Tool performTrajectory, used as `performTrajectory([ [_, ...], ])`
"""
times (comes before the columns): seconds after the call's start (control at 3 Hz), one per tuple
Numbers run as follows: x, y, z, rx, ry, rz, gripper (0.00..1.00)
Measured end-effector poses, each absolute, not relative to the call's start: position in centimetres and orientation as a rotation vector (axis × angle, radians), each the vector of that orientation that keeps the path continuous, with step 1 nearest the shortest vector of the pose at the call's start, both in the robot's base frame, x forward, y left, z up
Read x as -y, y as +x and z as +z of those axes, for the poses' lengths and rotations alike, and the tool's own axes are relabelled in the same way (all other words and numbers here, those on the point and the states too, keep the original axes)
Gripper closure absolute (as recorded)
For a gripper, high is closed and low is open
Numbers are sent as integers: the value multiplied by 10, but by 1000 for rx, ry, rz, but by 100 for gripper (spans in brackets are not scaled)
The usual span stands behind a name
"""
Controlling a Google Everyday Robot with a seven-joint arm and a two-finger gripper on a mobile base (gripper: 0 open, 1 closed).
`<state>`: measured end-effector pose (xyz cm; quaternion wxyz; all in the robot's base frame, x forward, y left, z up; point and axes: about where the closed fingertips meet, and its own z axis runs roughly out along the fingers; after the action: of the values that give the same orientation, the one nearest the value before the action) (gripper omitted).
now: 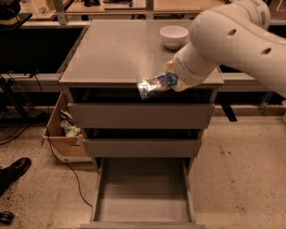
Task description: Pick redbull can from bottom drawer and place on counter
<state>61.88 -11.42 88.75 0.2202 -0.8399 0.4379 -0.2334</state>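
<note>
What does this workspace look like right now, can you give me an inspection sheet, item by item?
Surface: counter, grey, bare apart from a white bowl near its back right corner.
Job's things: redbull can tilted in the air at the counter's front edge; bottom drawer pulled open, nothing seen inside.
Clutter: cardboard box of scraps on the floor, left of the cabinet.
Grippers: gripper shut on the can's right end, over the counter's front edge.
Cables: dark cable trailing over the floor at left.
Surroundings: two upper drawers pushed in; a shoe at far left; wooden tabletops behind.
</note>
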Motion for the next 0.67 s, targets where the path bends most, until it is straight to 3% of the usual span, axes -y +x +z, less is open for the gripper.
performTrajectory([
  [0.67, 72, 699, 916, -1117, -2313, -513, 100],
])
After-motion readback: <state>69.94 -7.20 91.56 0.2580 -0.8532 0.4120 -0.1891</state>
